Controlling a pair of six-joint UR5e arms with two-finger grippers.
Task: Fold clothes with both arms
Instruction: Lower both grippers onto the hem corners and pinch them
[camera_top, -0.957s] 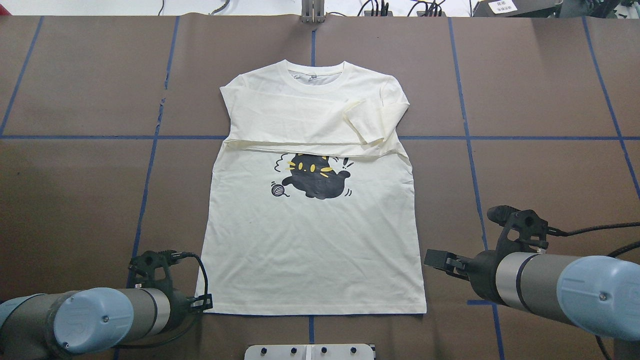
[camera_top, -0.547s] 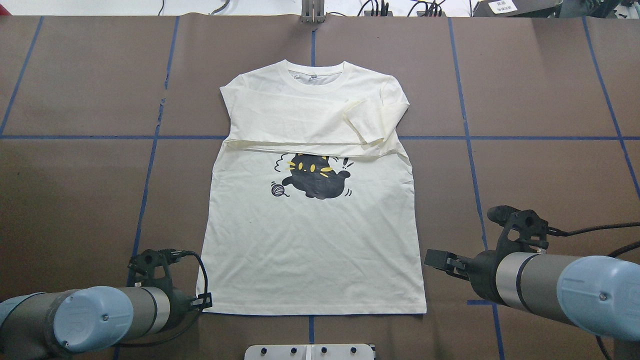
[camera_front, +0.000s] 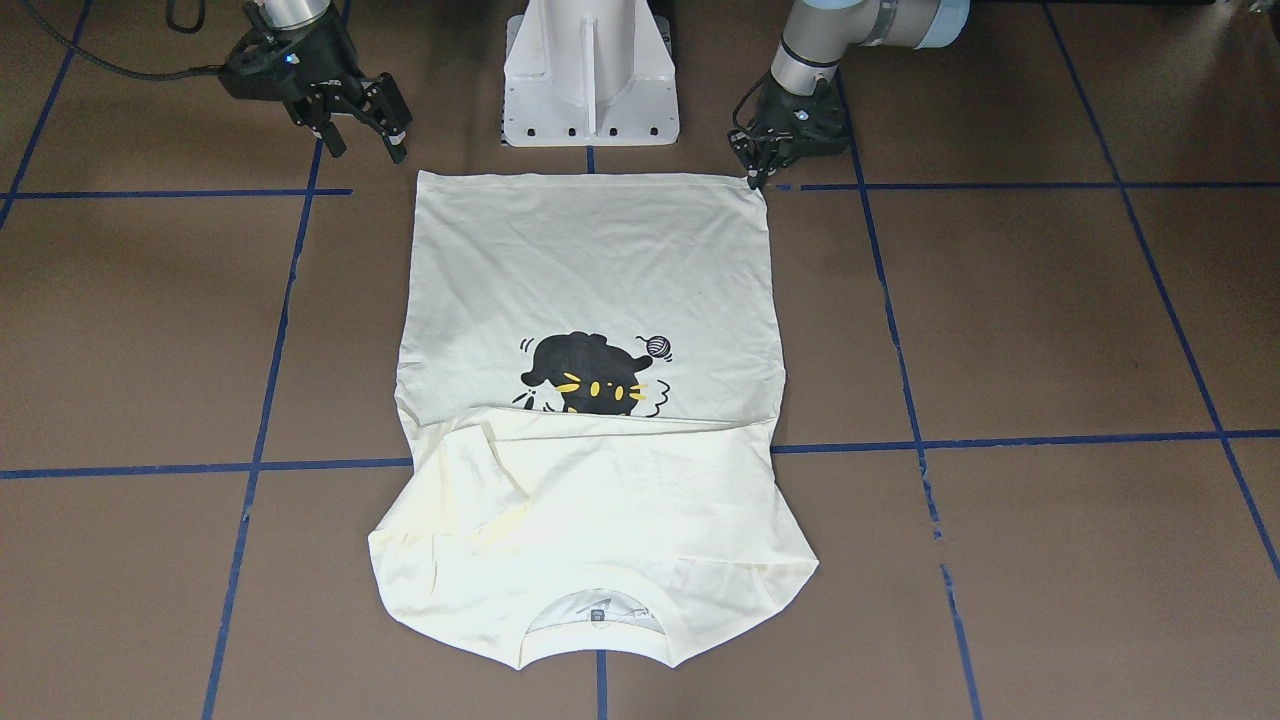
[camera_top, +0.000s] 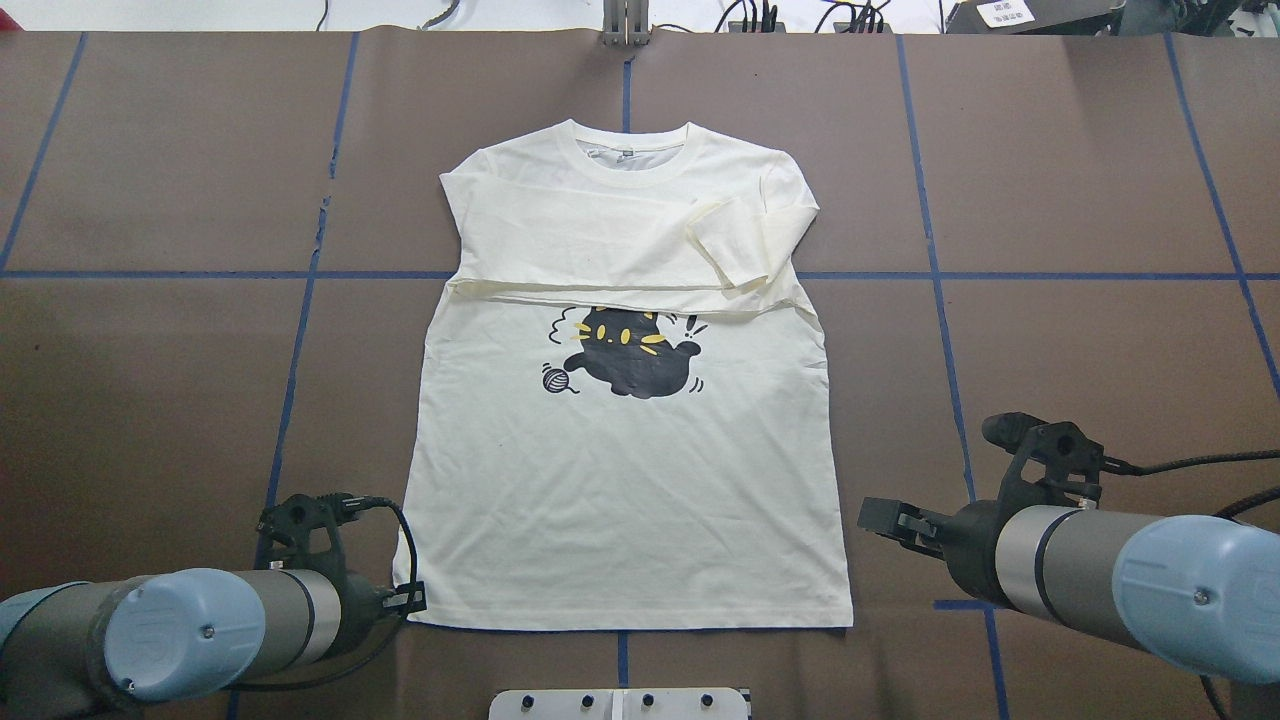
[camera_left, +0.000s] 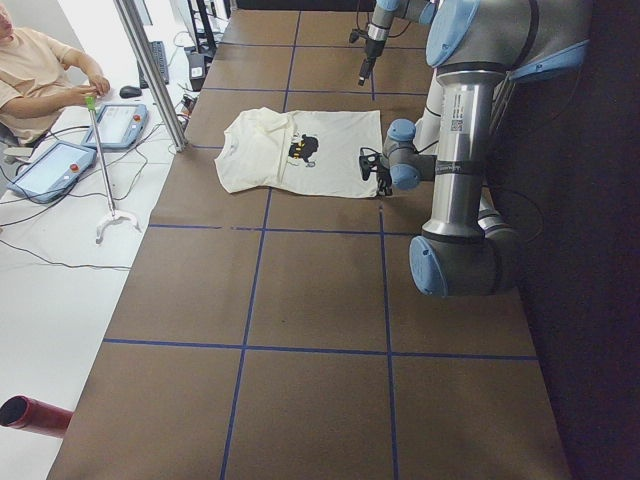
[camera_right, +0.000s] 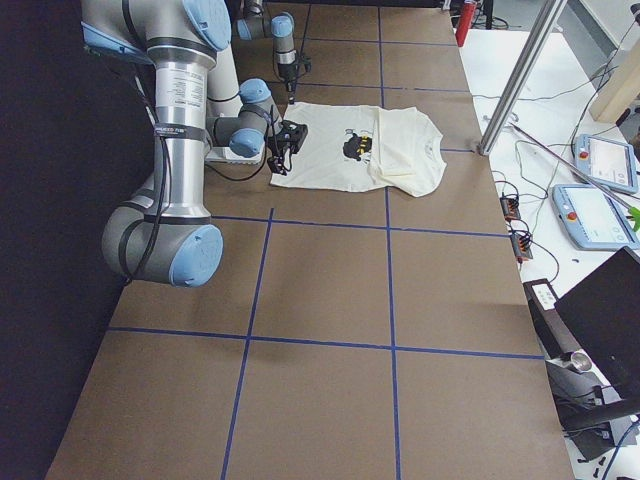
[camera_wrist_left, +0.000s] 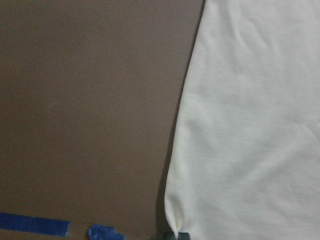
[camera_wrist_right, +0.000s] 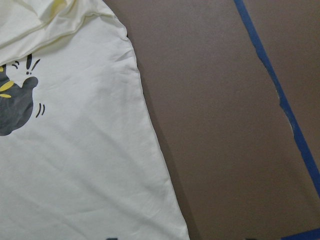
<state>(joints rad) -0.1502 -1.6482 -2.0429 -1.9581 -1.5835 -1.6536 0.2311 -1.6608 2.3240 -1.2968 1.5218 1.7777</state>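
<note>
Shirt (camera_top: 620, 500) lying flat on the brown table (camera_top: 150, 350), cat print (camera_top: 625, 365) facing up, collar (camera_top: 630, 160) on the side far from the robot; both sleeves (camera_top: 735, 245) are already laid across the chest, so the sideways folds are judged done; the body is not yet folded along its length, and the hem lies open at the robot's side. Left claw (camera_front: 758, 172) sits low at the hem corner (camera_wrist_left: 172, 227) on its side, fingers pressed together and, as far as the close wrist view allows, pinching that corner, which puckers at the fingertip; right claw (camera_front: 365, 145) hangs above the table with fingers spread, just beside the opposite corner of the hem but apart from the cloth, holding nothing. Remaining, by judgement: the right claw must take its corner; both claws then carry the hem up toward the collar, over the sleeves; a further fold may be needed for a compact bundle.
</note>
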